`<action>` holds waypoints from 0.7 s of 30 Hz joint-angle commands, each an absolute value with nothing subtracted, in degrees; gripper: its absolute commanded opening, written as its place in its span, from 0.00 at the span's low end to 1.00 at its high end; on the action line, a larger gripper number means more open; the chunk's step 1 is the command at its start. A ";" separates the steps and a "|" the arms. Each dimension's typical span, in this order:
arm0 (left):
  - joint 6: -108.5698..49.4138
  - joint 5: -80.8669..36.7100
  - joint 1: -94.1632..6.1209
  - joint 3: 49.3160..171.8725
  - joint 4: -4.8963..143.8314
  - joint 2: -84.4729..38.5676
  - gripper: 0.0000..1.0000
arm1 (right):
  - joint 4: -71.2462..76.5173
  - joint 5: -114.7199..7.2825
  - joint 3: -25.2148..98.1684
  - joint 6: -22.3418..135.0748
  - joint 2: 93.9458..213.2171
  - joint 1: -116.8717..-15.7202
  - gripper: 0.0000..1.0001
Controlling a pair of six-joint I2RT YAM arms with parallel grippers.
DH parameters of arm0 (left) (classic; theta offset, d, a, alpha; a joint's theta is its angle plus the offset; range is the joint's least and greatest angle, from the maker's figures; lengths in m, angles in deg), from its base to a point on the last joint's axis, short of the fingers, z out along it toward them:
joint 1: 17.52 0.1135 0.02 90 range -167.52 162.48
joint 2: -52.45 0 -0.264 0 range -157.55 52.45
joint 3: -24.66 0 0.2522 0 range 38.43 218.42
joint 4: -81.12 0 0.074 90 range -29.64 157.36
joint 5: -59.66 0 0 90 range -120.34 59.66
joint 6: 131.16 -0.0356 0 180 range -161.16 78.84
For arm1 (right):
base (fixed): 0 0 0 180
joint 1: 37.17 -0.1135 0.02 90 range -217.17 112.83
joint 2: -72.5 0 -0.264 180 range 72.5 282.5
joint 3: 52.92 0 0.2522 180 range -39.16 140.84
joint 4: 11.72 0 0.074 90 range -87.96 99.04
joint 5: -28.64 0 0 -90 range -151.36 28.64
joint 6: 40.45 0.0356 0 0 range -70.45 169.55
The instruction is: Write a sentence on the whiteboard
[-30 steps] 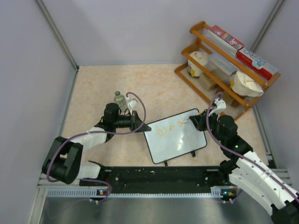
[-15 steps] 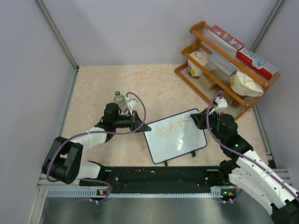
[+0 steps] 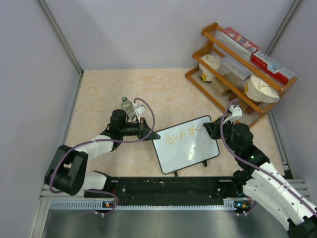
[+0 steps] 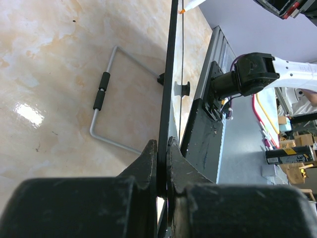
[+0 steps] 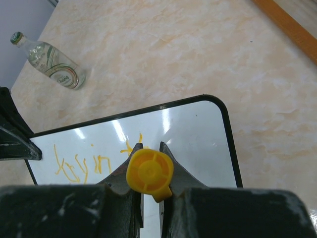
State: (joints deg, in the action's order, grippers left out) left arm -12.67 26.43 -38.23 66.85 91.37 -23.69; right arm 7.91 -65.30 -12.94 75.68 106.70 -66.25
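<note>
Beige marbled tabletop [image 3: 99,94] fills the walled cell, with a wooden rack [image 3: 237,64] of boxes and bags in the far right corner. The whiteboard [image 3: 190,148] lies near the middle of the table, slightly right of centre and turned at an angle. The left wrist view sees it edge-on, with a wire stand [image 4: 106,94] folded out from its back.

The left gripper [image 3: 148,134] is clamped on the board's left edge, its two fingers [image 4: 148,158] pinching the thin black frame between them. The right gripper [image 3: 208,129] is closed around a marker [image 5: 150,173], whose round yellow butt end faces the wrist camera. The marker's tip points at the board's upper right part, just past the last letter, though I cannot tell if it touches.

The sentence [image 3: 179,136] is one short line of thin orange script across the upper half of the board. A small clear glass bottle [image 3: 128,105] stands on the table beyond the left gripper, apart from the board.
</note>
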 commanded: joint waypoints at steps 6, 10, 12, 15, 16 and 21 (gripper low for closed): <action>-20.50 19.05 -38.18 65.32 87.84 -25.59 0.00 | 10.83 -64.26 -15.34 74.87 105.29 -65.65 0.00; -20.50 19.05 -38.18 65.32 87.84 -25.59 0.00 | 11.01 -64.26 -15.34 74.95 104.76 -65.65 0.00; -20.50 19.05 -38.18 65.32 87.84 -25.59 0.00 | 10.92 -64.35 -14.55 75.13 104.76 -65.73 0.00; -20.50 19.05 -38.18 65.32 87.84 -25.68 0.00 | 11.09 -63.73 -12.79 75.74 104.32 -65.73 0.00; -20.50 19.05 -38.18 65.32 87.84 -25.68 0.00 | 11.01 -63.38 -12.36 75.83 103.97 -65.65 0.00; -20.50 19.14 -38.18 65.32 87.84 -25.68 0.00 | 10.83 -63.20 -9.19 76.36 102.91 -65.73 0.00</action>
State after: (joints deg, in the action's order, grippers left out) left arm -12.60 26.67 -38.25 66.85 91.66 -23.82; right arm 10.71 -63.45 -13.64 75.81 104.01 -66.23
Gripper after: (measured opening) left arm 0.060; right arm 0.081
